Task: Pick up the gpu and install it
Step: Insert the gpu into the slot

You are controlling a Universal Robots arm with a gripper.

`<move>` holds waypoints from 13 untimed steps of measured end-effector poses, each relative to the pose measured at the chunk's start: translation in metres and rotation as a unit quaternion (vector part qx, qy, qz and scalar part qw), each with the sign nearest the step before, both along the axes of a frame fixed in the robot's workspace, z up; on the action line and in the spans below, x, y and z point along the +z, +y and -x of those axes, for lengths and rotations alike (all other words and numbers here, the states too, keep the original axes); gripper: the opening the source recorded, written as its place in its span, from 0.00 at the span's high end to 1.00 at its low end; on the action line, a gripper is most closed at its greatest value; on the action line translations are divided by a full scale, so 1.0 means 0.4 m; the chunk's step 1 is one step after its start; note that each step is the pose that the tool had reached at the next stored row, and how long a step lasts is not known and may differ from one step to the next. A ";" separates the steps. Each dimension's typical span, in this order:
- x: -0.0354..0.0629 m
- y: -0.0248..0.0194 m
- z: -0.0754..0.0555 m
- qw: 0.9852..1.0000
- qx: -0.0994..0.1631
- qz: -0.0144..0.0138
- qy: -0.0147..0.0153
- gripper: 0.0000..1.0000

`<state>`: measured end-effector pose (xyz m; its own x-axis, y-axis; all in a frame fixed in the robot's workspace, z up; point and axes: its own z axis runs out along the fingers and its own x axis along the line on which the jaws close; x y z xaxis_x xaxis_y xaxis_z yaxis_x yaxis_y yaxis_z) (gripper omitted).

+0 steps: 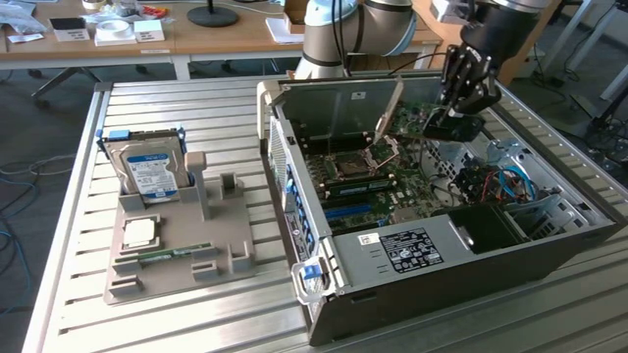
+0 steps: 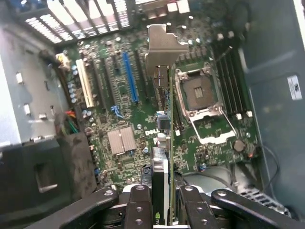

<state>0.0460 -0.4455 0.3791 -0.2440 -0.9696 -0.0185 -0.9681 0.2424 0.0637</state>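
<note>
While the open case (image 1: 471, 279) lies on its side on the slatted table (image 1: 196, 323), with a grey tray (image 1: 167, 272) and hard drive (image 1: 147, 169) well apart on the exterior view's left, the arm reaches over its far end. Above the motherboard (image 1: 373, 184), the gripper (image 1: 461, 110) pinches the gpu (image 1: 446, 131) on edge, beside the CPU socket (image 2: 198, 90). Its silver bracket (image 2: 164, 45) sits at the end away from the fingers, and the card seems to hang just clear of the slots.
</note>
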 end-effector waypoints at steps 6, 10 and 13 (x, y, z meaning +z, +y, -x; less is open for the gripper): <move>-0.003 0.000 0.000 0.999 0.054 0.000 0.000 0.73; -0.005 0.000 0.000 0.996 0.091 0.000 0.000 0.73; -0.006 0.000 0.000 0.993 0.118 0.000 0.000 0.73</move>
